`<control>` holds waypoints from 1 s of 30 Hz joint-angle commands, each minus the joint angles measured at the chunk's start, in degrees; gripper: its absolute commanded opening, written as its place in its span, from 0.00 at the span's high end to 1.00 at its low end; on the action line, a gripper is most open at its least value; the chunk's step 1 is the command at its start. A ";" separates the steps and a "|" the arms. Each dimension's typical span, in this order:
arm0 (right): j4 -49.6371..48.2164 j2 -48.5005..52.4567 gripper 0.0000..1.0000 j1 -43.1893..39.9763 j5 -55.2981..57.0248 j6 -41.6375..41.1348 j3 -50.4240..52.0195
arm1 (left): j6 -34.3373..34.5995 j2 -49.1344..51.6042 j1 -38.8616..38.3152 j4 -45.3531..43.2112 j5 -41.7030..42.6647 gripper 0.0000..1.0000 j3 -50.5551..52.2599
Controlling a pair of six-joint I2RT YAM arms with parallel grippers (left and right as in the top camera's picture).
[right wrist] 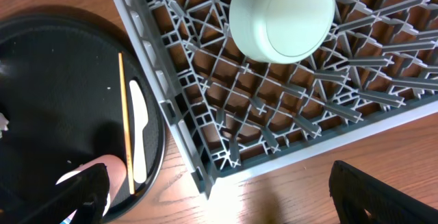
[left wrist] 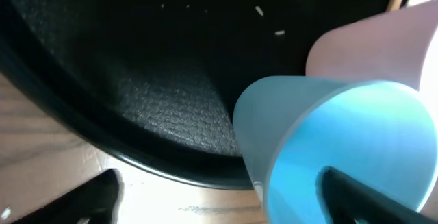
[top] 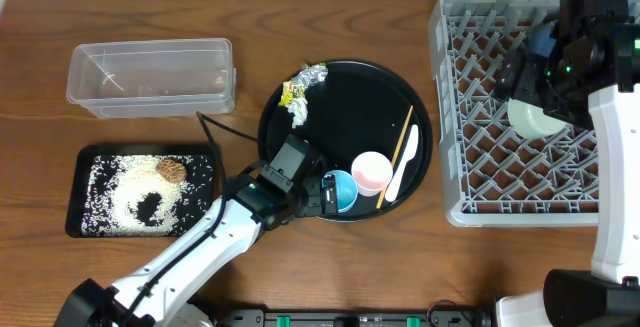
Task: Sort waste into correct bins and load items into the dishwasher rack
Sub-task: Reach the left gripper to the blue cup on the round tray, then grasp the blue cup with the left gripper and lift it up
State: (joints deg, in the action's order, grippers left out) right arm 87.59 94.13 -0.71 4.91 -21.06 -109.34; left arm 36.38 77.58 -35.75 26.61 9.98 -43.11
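Two jaw pairs spread wide, clasping nothing. Left gripper [left wrist: 226, 195] astride wall of light blue cup [left wrist: 328, 128], plain only from wrist; right gripper [right wrist: 233, 190] near pale green bowl [right wrist: 280, 15], half-hidden overhead.

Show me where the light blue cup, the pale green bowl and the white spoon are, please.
light blue cup [left wrist: 335, 125], left wrist view, on its outer wall.
pale green bowl [right wrist: 293, 24], right wrist view, on its upturned underside.
white spoon [top: 402, 173], overhead view, about halfway along its length.
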 commanded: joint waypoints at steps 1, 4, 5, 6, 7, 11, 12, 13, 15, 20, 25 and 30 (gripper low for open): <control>0.07 -0.35 0.01 -0.39 0.22 -0.79 -0.35 | -0.48 0.22 -0.17 -0.11 -1.01 0.26 -1.46; 0.07 -0.35 0.01 -0.39 0.22 -0.79 -0.35 | -0.48 0.22 -0.17 -0.09 -1.01 0.40 -1.46; 0.07 -0.35 0.01 -0.39 0.22 -0.79 -0.35 | -0.48 0.22 -0.17 -0.09 -1.03 0.43 -1.46; 0.07 -0.35 0.01 -0.39 0.22 -0.79 -0.35 | -0.48 0.22 -0.17 -0.09 -1.03 0.47 -1.46; 0.07 -0.35 0.01 -0.39 0.22 -0.79 -0.35 | -0.48 0.22 -0.17 -0.09 -1.03 0.51 -1.46; 0.07 -0.35 0.01 -0.39 0.22 -0.79 -0.35 | -0.48 0.22 -0.17 -0.09 -1.03 0.68 -1.46; 0.07 -0.35 0.01 -0.39 0.22 -0.79 -0.35 | -0.48 0.22 -0.17 -0.09 -1.03 0.70 -1.46; 0.07 -0.35 0.01 -0.39 0.22 -0.79 -0.35 | -0.48 0.22 -0.17 -0.09 -1.03 0.71 -1.46; 0.07 -0.35 0.01 -0.39 0.22 -0.79 -0.35 | -0.48 0.22 -0.17 -0.09 -1.03 0.73 -1.46; 0.07 -0.35 0.01 -0.39 0.22 -0.79 -0.35 | -0.46 0.22 -0.17 -0.11 -1.01 0.81 -1.46; 0.07 -0.35 0.01 -0.39 0.22 -0.79 -0.35 | -0.48 0.22 -0.17 -0.17 -0.15 0.94 -1.46; 0.07 -0.35 0.01 -0.39 0.22 -0.79 -0.35 | 0.37 -0.31 -0.17 -0.20 0.26 0.94 -1.60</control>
State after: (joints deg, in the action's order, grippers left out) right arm 87.59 94.13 -0.71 4.93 -21.06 -109.34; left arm 36.10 77.58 -35.75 26.50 10.13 -43.11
